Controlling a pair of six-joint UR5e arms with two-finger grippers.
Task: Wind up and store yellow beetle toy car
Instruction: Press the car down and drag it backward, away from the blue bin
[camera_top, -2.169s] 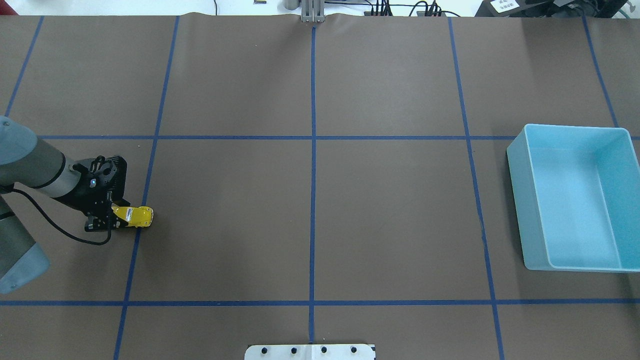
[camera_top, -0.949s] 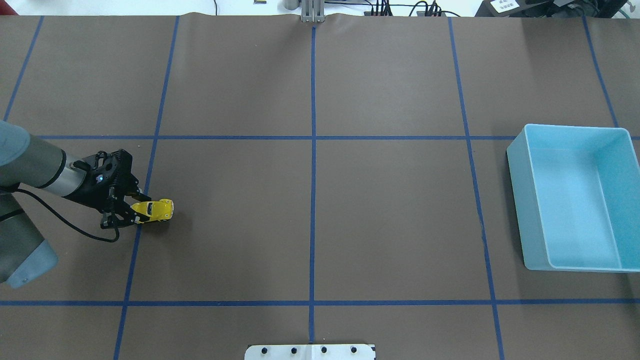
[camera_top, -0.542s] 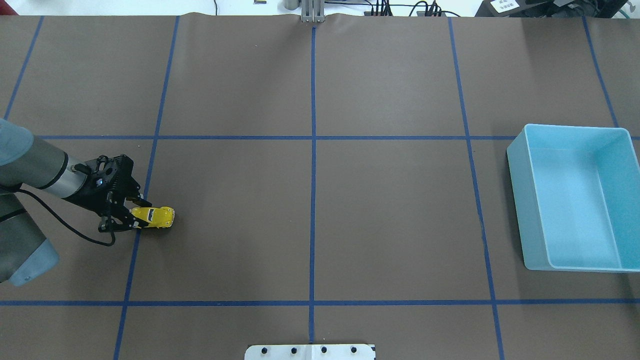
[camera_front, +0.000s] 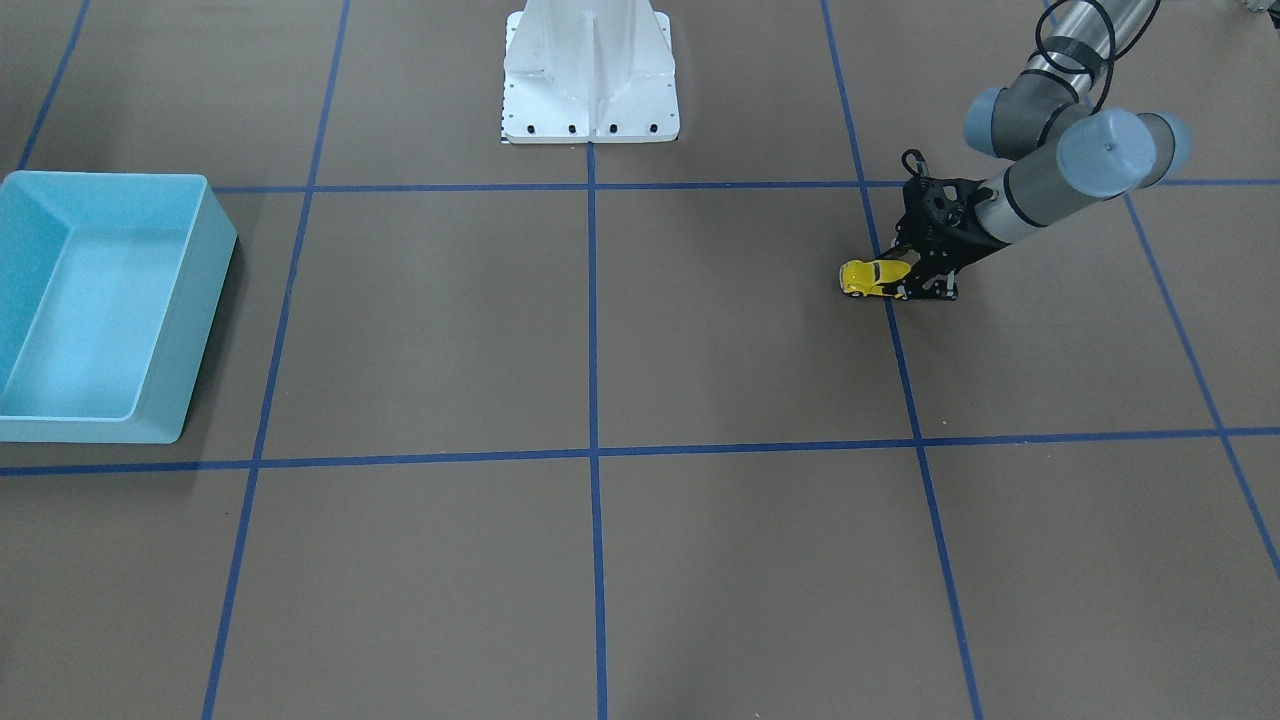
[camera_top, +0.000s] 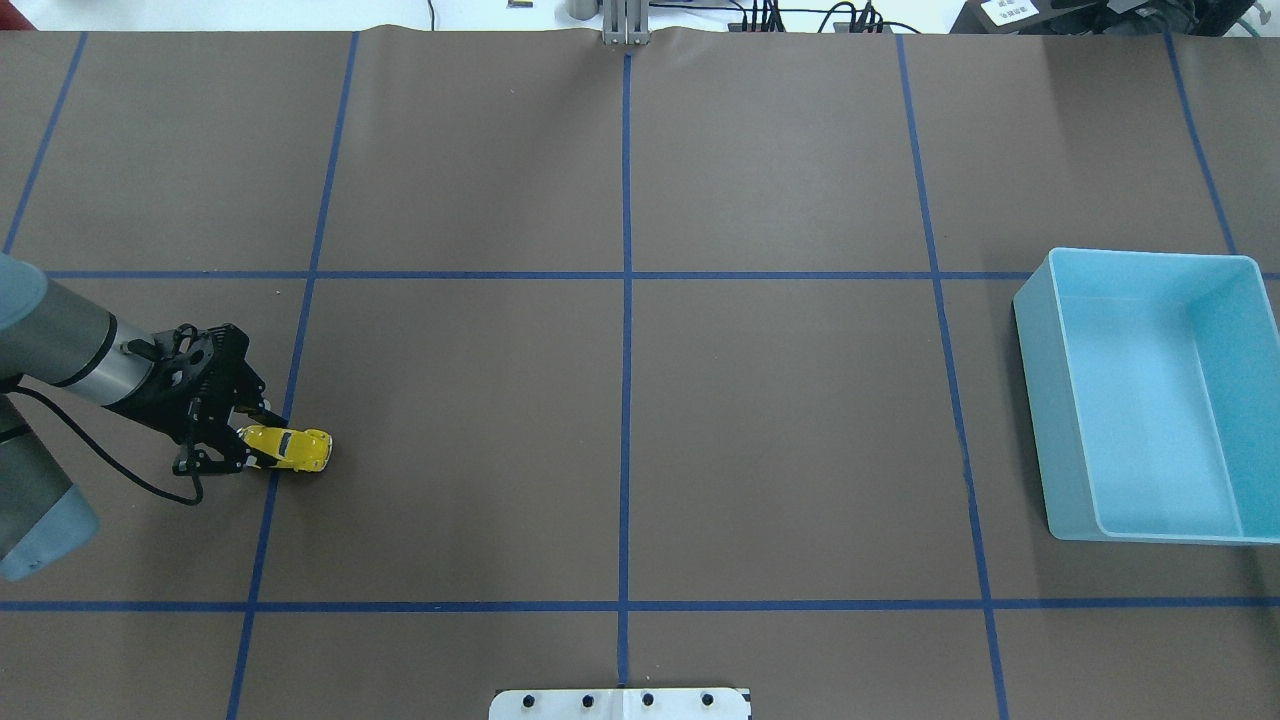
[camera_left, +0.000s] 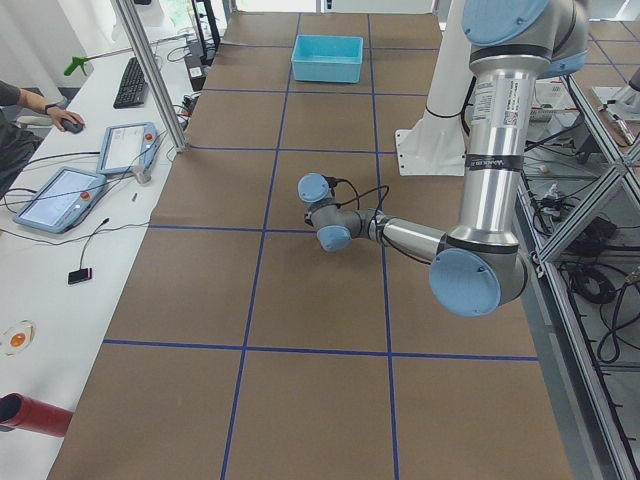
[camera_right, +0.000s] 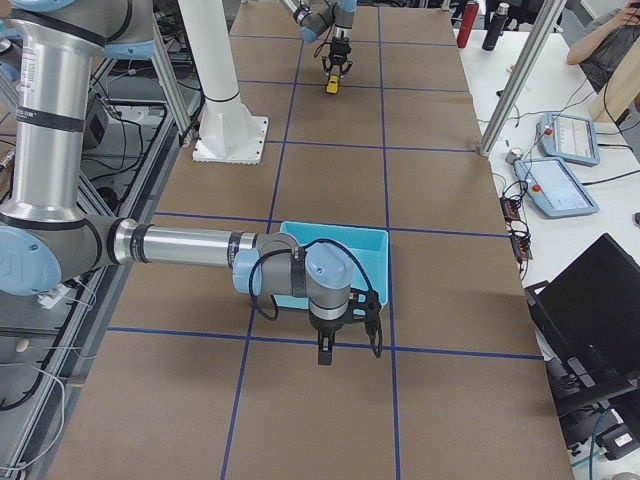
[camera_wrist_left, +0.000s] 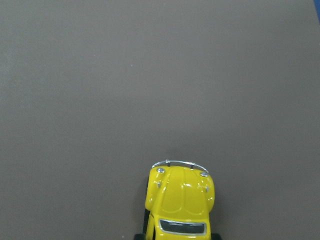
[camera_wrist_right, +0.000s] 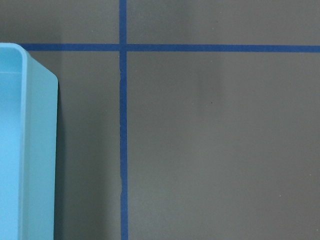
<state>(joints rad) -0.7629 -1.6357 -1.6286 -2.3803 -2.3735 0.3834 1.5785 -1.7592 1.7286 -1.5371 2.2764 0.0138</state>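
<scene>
Gripping the tiny glossy yellow beetle toy car (camera_top: 292, 450) by its tail, the left gripper (camera_top: 252, 447) sits low at the 9 o'clock side of the brown paper-covered table with blue tape grid lines (camera_top: 780, 420). Its black fingers are pinched in on the car's rear flanks, one either side, at no more than the body's width. The car looks level with its wheels down on the paper, though from these angles I can't swear to contact. Its silvery front bumper points towards 3 o'clock, and the left wrist camera shows the yellow bonnet (camera_wrist_left: 181, 197) with open brown paper ahead of it.

Away at 3 o'clock stands the light blue rectangular plastic bin (camera_top: 1036, 400), well apart from the car and with nothing visible inside. The right gripper (camera_right: 326, 352) hangs just beside that bin, but only the right-end camera catches it; its fingers are spread wide.

My read: this is the wind-up step and storage hasn't begun. The next move calls for downward pressure on the wheels and a straight drag back towards 9 o'clock to load the spring. The nose should stay lined up on 3 o'clock, because a skewed release would send the car off line. After that the car has to be lifted, or let go and fetched, and taken across to the bin.
</scene>
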